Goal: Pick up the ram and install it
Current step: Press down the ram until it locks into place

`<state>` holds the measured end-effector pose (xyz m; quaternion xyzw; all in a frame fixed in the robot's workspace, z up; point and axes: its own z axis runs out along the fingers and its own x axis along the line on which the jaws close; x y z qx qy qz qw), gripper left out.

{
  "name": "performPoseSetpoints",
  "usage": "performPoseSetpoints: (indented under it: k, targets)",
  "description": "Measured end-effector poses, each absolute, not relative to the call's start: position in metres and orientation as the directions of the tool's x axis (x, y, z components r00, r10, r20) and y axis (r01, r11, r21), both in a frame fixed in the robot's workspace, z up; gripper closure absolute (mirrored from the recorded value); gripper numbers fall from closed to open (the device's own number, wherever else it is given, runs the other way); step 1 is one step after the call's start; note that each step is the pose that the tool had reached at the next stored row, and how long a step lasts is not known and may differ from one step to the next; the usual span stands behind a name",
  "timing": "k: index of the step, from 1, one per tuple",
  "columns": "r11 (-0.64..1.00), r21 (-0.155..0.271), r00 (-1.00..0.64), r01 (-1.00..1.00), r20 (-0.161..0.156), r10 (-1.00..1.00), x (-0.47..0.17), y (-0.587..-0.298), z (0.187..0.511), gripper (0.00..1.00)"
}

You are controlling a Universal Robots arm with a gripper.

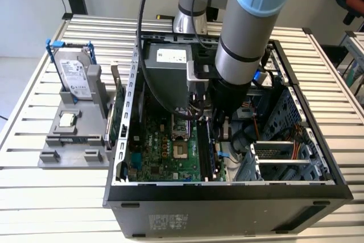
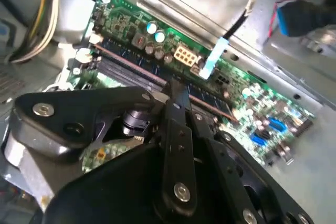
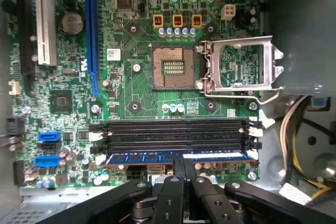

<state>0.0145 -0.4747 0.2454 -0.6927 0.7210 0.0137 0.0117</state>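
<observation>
Pincer point(image 3: 184, 174) clamped on the ram point(image 3: 178, 157), lower center of the first wrist view, holding the stick edge-down in 1 of the slots on the motherboard point(image 3: 136, 85), apparently to press it home.

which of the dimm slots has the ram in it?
The slot nearest the gripper: the ram stands in it, blue-edged. The other memory slots are bare black.
</observation>
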Motion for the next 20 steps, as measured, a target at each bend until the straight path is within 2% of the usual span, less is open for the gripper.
performPoseSetpoints:
  k: [20]
  targets:
    - [0.040,0.004,-0.040,-0.999,-0.036,-0.999,0.014,-0.475,0.336,1.00]
